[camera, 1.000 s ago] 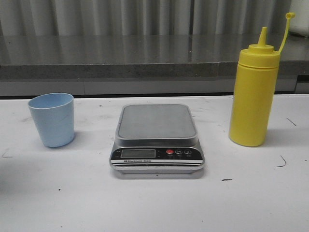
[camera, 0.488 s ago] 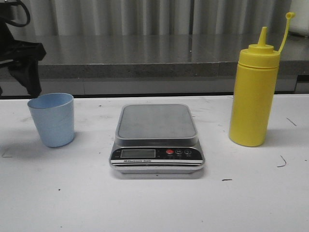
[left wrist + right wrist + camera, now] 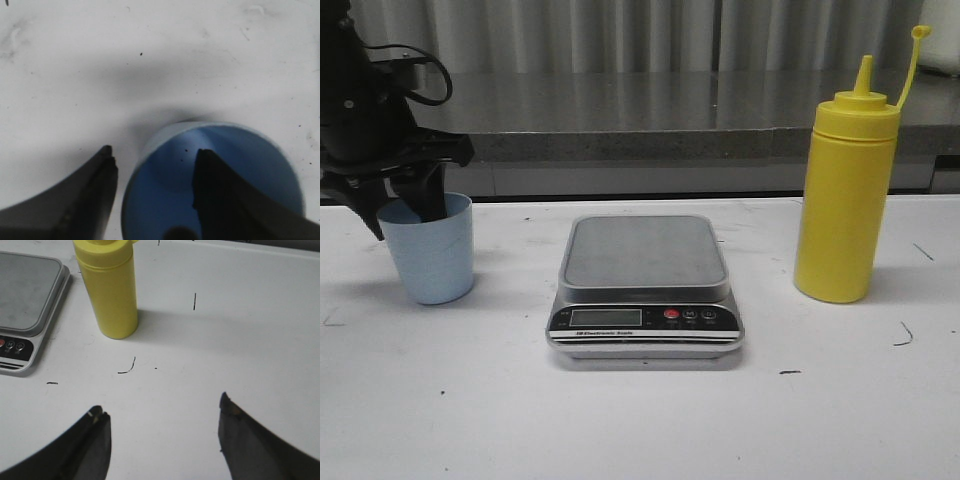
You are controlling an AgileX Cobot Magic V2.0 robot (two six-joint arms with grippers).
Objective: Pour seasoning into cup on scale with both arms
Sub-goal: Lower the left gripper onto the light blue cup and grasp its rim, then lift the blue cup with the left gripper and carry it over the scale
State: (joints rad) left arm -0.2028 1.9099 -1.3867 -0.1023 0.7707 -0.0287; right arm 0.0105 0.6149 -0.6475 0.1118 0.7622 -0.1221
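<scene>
The light blue cup [image 3: 430, 255] stands on the table, left of the scale [image 3: 645, 262]. My left gripper [image 3: 400, 208] is open at the cup's rim. In the left wrist view, one finger [image 3: 220, 200] is inside the cup [image 3: 165, 195] and the other finger [image 3: 92, 200] is outside its wall; the jaws straddle the rim [image 3: 154, 151]. The yellow squeeze bottle [image 3: 847, 190] stands upright right of the scale, cap tethered open. My right gripper [image 3: 160, 405] is open and empty above bare table, short of the bottle [image 3: 107, 295]. It is out of the front view.
The scale's steel platform is bare, and its black panel with the red button [image 3: 671, 314] faces the front. The scale's corner shows in the right wrist view [image 3: 25, 290]. A grey counter ledge [image 3: 650, 130] runs behind the white table. Small black marks dot the table.
My left arm has come into the front view from the upper left and moved down and right onto the cup, one finger now inside it. Cup, scale and bottle have not moved.
</scene>
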